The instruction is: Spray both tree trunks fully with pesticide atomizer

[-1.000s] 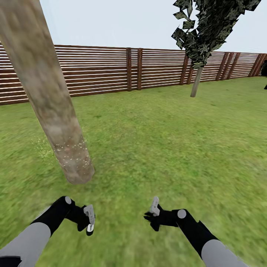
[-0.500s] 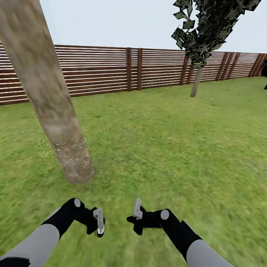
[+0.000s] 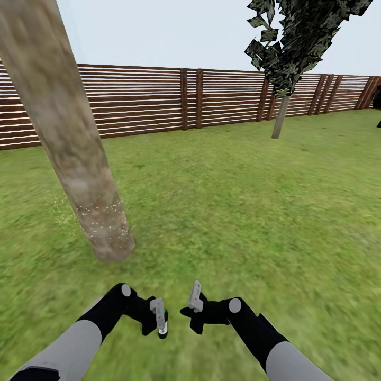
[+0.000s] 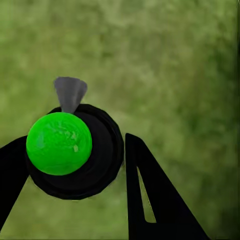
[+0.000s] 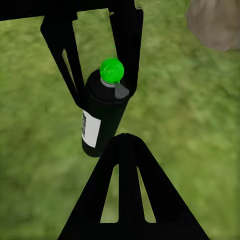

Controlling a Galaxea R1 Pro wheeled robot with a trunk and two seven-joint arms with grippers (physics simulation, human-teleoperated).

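Now my left hand (image 3: 160, 319) has its fingers closed around the atomizer (image 5: 104, 112), upright at lower centre; the speckled tree trunk (image 3: 79, 159) stands up-left, nearer this arm. My right hand (image 3: 194, 302) hangs empty, fingers together.

Even, shadowless daylight; grass (image 3: 238, 211) blurs toward the edges, wrist views soft.
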